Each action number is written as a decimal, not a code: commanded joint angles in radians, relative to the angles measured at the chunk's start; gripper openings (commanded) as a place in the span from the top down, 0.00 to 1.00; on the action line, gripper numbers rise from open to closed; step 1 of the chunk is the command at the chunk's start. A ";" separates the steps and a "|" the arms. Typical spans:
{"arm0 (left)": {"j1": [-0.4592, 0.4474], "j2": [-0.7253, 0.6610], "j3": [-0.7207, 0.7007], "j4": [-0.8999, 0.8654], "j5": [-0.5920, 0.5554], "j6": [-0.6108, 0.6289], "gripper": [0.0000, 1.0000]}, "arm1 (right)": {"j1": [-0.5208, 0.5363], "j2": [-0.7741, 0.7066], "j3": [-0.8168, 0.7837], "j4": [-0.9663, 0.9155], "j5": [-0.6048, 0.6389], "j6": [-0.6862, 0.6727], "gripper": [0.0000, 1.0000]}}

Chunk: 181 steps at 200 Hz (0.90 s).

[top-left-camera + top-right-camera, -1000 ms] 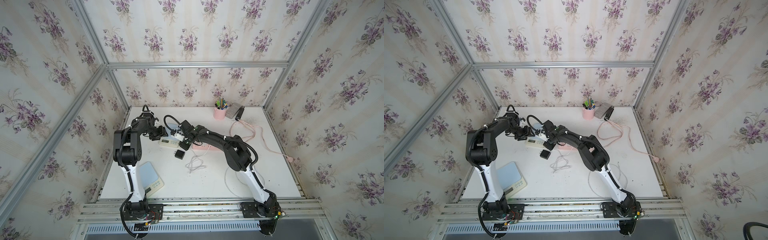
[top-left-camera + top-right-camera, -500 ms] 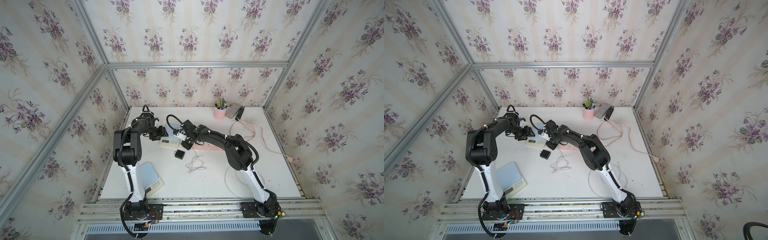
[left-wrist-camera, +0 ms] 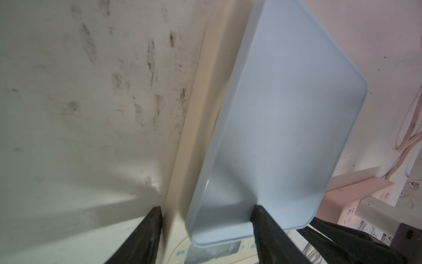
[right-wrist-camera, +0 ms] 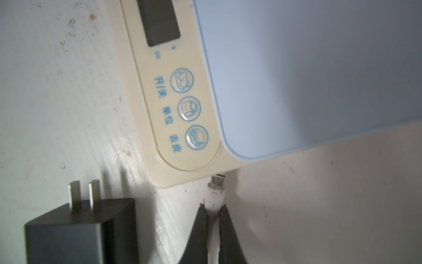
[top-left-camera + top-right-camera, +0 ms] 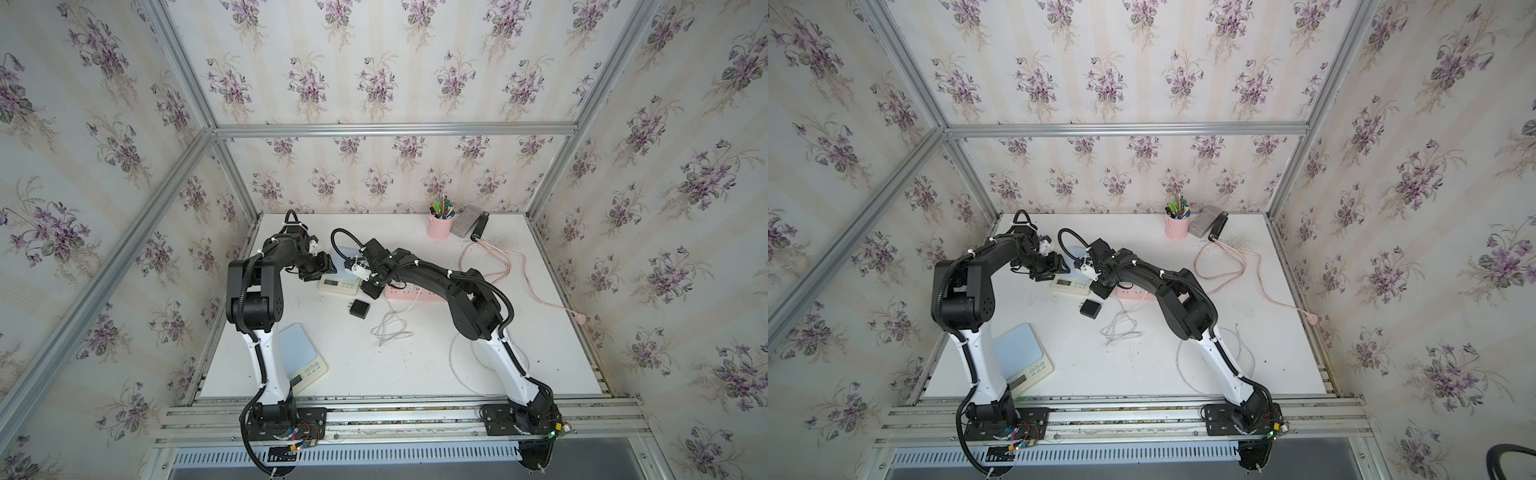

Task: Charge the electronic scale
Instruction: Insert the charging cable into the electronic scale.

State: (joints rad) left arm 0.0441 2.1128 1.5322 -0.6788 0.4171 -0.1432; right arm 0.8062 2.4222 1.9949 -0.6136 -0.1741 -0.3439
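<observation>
Right claw point(image 4: 213, 206) is shut tight on the white plug point(image 4: 215, 192), pinching it just behind its metal tip point(image 4: 218, 177). Left claw point(image 3: 206, 209) has its two fingers apart with one edge of the scale point(image 4: 296, 68) between them. One finger is at the cream side and one is on the blue top. That view is close and blurry, but the claw is not squeezing the scale. Squeezing would make sense, because it would stop the scale sliding away when the plug is pushed.

Biggest is the white table point(image 5: 415, 365), and everything lies flat on it.

Next comes the scale. It sits at the far left part of the table, between the two claws and just beside the pink power strip point(image 5: 415, 294). I think it is there so the wire can reach. A second scale point(image 5: 305, 357) lies by the foot of the left arm, and no claw is near it.

Then comes the black charger block point(image 4: 80, 230), near the scale's button corner. Its two prongs are bare, so it is not in the strip yet. The white wire point(image 5: 390, 328) lies in a loose loop close by.

Smallest is the metal tip. It points at the scale's side, right by the button corner, but it is not in. I cannot see the hole. The push should be slow and straight, or the tip may bump the side.
</observation>
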 commanded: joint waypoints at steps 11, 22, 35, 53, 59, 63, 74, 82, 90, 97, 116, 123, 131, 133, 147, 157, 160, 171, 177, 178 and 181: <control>-0.003 0.002 -0.010 -0.062 -0.035 0.019 0.37 | 0.007 -0.017 -0.009 -0.011 -0.025 -0.010 1.00; -0.003 0.002 -0.011 -0.062 -0.036 0.019 0.37 | 0.008 -0.026 -0.018 -0.003 -0.028 -0.009 1.00; -0.003 0.003 -0.011 -0.062 -0.035 0.019 0.37 | 0.010 -0.033 -0.025 0.001 -0.033 -0.007 1.00; -0.003 0.004 -0.012 -0.061 -0.034 0.018 0.37 | 0.009 -0.039 -0.024 0.001 -0.036 -0.006 1.00; -0.003 0.004 -0.011 -0.062 -0.034 0.019 0.37 | 0.010 -0.040 -0.024 0.003 -0.035 -0.004 1.00; -0.003 0.004 -0.012 -0.062 -0.034 0.019 0.37 | 0.009 -0.041 -0.025 0.003 -0.034 -0.004 1.00; -0.003 0.003 -0.013 -0.062 -0.034 0.019 0.37 | 0.010 -0.044 -0.024 0.007 -0.034 -0.001 1.00; -0.003 0.004 -0.015 -0.062 -0.033 0.019 0.37 | 0.009 -0.045 -0.027 0.010 -0.030 0.003 1.00; -0.003 0.004 -0.016 -0.062 -0.034 0.020 0.37 | 0.010 -0.047 -0.027 0.015 -0.025 0.010 1.00; -0.003 0.004 -0.017 -0.061 -0.033 0.021 0.37 | 0.010 -0.048 -0.027 0.018 -0.026 0.011 1.00; -0.003 0.002 -0.017 -0.062 -0.032 0.022 0.37 | 0.009 -0.043 -0.023 0.019 -0.036 0.006 1.00; -0.003 0.003 -0.018 -0.062 -0.032 0.022 0.37 | 0.009 -0.040 -0.021 0.016 -0.042 0.003 1.00; -0.003 0.004 -0.019 -0.062 -0.029 0.022 0.37 | 0.008 -0.037 -0.021 0.010 -0.052 -0.005 1.00; -0.003 0.003 -0.019 -0.062 -0.029 0.022 0.37 | 0.009 -0.036 -0.021 0.007 -0.055 -0.006 1.00; -0.004 0.004 -0.020 -0.062 -0.022 0.025 0.37 | 0.013 -0.031 -0.021 -0.007 -0.067 -0.038 1.00; -0.006 0.005 -0.023 -0.062 -0.016 0.030 0.38 | 0.016 -0.029 -0.019 -0.022 -0.064 -0.065 1.00; -0.006 0.005 -0.022 -0.061 -0.015 0.031 0.38 | 0.016 -0.028 -0.019 -0.026 -0.063 -0.073 1.00; -0.007 0.004 -0.026 -0.062 -0.009 0.037 0.38 | 0.015 -0.025 -0.013 -0.042 -0.064 -0.100 1.00; -0.009 0.004 -0.028 -0.062 -0.007 0.041 0.38 | 0.015 -0.024 -0.010 -0.050 -0.064 -0.112 1.00; -0.009 0.003 -0.028 -0.062 -0.007 0.042 0.38 | 0.016 -0.024 -0.008 -0.051 -0.064 -0.115 1.00; -0.009 0.002 -0.029 -0.061 -0.005 0.042 0.38 | 0.016 -0.021 -0.004 -0.055 -0.064 -0.120 1.00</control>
State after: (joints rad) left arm 0.0433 2.1090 1.5169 -0.6674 0.4324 -0.1291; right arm 0.8173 2.3947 1.9732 -0.6285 -0.2016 -0.3874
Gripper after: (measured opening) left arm 0.625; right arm 0.071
